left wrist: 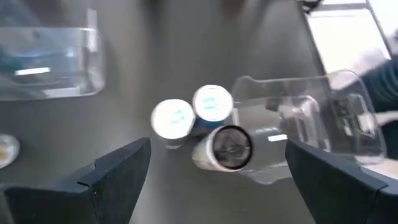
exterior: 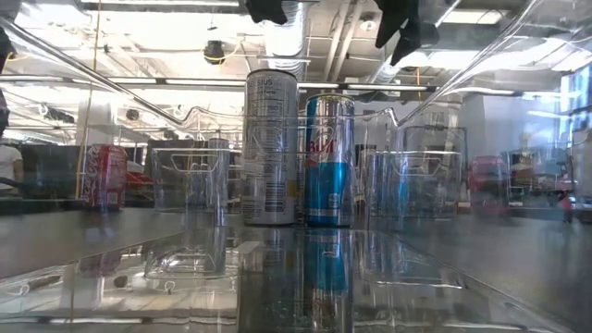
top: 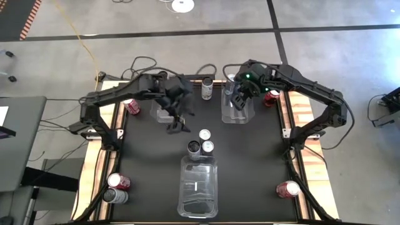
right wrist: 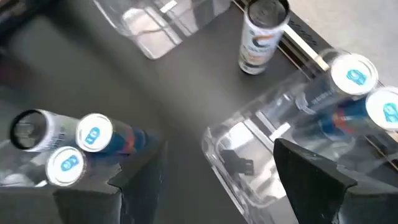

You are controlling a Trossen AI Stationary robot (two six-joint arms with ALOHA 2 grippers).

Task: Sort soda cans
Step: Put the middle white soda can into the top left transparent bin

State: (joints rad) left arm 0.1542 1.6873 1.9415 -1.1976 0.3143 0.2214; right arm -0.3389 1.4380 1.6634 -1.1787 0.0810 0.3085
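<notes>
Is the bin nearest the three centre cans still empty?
Empty, as far as shows: the near clear bin holds no cans in the high view; the three cans stand upright on the mat beside its far end.

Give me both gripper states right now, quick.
Left gripper: open, empty, above the three cans mid-table.
Right gripper: open, empty, over the far right bin.

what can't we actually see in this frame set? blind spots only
- Right bin, high view: the right gripper covers it, so its can count is unclear.
- Left bin, high view: the left arm hides its contents.
- Low view: both grippers are cut off by the top edge.
- Red can, low view: its label is blurred behind the clear bin wall.
</notes>
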